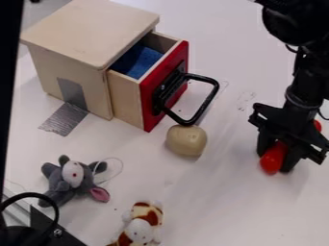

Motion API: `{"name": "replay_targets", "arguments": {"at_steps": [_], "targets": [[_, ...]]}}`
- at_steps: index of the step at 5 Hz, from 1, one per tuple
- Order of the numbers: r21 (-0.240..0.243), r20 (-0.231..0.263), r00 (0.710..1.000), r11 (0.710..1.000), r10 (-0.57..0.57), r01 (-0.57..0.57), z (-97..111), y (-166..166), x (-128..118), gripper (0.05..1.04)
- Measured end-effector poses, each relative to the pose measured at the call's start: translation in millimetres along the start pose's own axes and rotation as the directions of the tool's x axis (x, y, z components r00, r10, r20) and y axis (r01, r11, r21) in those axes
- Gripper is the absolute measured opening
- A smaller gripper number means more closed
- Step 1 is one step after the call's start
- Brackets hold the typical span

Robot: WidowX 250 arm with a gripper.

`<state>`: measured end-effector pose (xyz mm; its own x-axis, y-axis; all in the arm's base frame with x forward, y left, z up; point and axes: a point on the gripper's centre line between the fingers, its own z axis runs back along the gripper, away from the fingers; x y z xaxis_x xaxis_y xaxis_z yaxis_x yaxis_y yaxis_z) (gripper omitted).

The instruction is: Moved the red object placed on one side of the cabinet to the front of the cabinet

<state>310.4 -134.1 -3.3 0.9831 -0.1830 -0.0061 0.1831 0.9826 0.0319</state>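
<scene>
The black gripper (pixel 277 156) hangs down at the right of the camera view, to the right of the cabinet and its pulled-out drawer. A smooth red object (pixel 273 157) sits between its fingers, which are shut on it, and the object's rounded lower end pokes out below. Another bit of red shows behind the gripper's right side; whether it belongs to the same object I cannot tell. The wooden cabinet (pixel 90 29) stands at upper left, its red-fronted drawer (pixel 149 96) open toward the right with blue material inside.
A beige rounded object (pixel 186 140) lies just below the drawer's black handle (pixel 204 103). A grey plush toy (pixel 70 178) is at lower left, and a brown-and-white plush (pixel 141 226) at the bottom. Grey tape (pixel 63 119) runs from the cabinet onto the white table (pixel 225 202).
</scene>
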Motion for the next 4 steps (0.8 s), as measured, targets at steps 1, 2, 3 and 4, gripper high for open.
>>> {"name": "replay_targets", "arguments": {"at_steps": [1,2,3,4], "targets": [[-0.003,0.012,1.000,1.000,0.003,-0.003,0,0,-2,0.555],[0.011,-0.006,1.000,1.000,0.013,-0.013,5,3,-11,0.856],[0.006,0.098,0.995,1.000,0.028,-0.029,43,7,-8,1.005],[-0.005,0.166,0.984,0.998,0.057,-0.057,84,12,-13,0.999]]}}
